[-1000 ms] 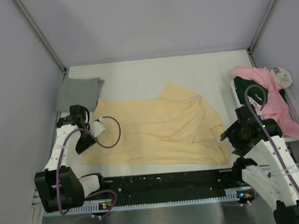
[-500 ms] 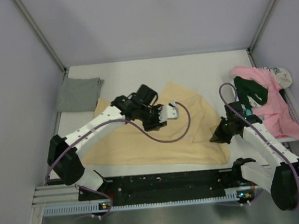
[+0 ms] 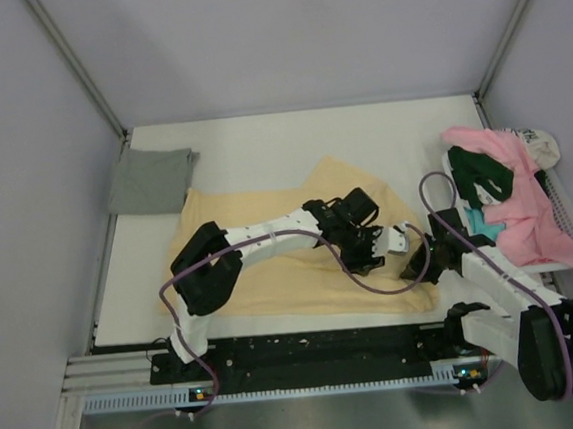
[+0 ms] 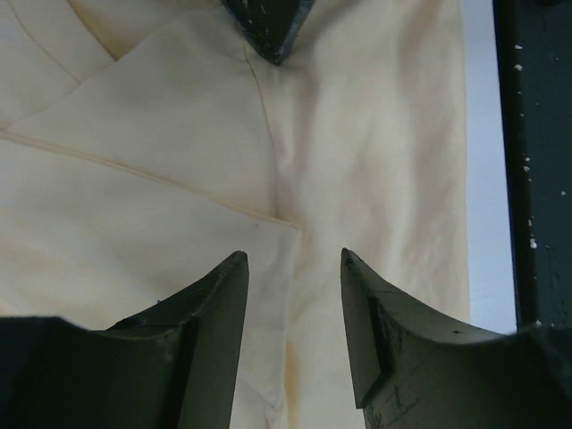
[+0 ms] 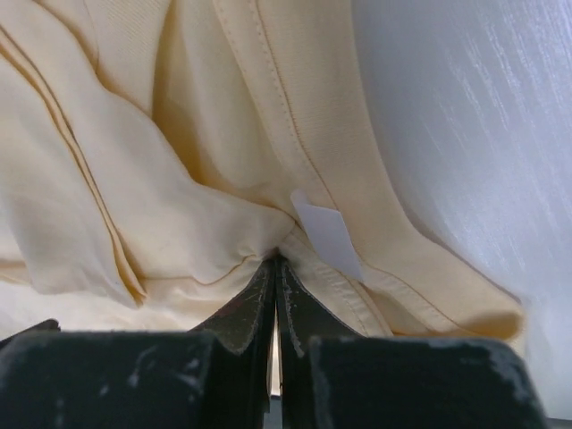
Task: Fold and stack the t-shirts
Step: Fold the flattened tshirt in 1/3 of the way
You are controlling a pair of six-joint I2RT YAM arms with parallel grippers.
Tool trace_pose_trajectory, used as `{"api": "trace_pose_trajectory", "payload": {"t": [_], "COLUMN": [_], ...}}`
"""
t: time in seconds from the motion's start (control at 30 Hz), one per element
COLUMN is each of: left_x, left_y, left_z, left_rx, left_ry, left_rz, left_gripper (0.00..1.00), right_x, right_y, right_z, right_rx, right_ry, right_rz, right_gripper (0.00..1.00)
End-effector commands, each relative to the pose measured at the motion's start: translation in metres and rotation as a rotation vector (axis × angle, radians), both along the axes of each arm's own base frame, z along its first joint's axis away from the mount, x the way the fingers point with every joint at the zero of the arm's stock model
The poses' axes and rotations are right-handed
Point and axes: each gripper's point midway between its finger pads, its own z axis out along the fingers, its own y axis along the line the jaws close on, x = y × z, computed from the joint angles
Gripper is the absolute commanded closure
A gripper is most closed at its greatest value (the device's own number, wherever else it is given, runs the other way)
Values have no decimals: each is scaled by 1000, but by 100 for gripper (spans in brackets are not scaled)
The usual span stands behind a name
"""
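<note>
A pale yellow t-shirt (image 3: 270,251) lies spread across the middle of the table. My left arm reaches over it to the right. The left gripper (image 3: 401,237) (image 4: 292,259) hangs open just above the cloth, nothing between its fingers. My right gripper (image 3: 415,269) (image 5: 275,261) is shut on the yellow shirt's (image 5: 179,179) right hem, beside a white label (image 5: 326,234); cloth bunches at its tips. The right gripper's dark tip (image 4: 268,27) shows in the left wrist view. A folded grey t-shirt (image 3: 150,181) lies at the back left. Pink (image 3: 516,194), dark green (image 3: 484,172) and teal (image 3: 480,226) shirts are piled at the right.
The pile sits in a white tray (image 3: 568,215) at the table's right edge. The black base rail (image 3: 318,347) (image 4: 536,161) runs along the near edge, close to both grippers. Purple cables loop off both arms. Grey walls close in the table on three sides.
My left arm has swept from the shirt's left edge across to its right side. My right gripper has come down onto the right hem and shut.
</note>
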Motion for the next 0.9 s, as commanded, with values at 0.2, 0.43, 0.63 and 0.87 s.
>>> {"api": "trace_pose_trajectory", "payload": {"t": [0.2, 0.43, 0.63, 0.87], "left_x": [12, 15, 11, 13], "left_y": [-18, -15, -13, -13], "left_z": [-28, -41, -26, -14], "left_rx": [49, 100, 85, 76], "left_ry": [11, -1, 1, -17], "left_rz": [17, 18, -4, -8], "left_gripper": [56, 68, 88, 86], "right_x": [-6, -6, -6, -4], "right_y": [-22, -23, -23, -24], "right_z": [-15, -14, -14, -13], "right_rx": [-101, -105, -108, -110], "right_ry": [-1, -5, -7, -14], "right_rz": [-75, -76, -75, -77], "right_gripper": [100, 100, 100, 100]}}
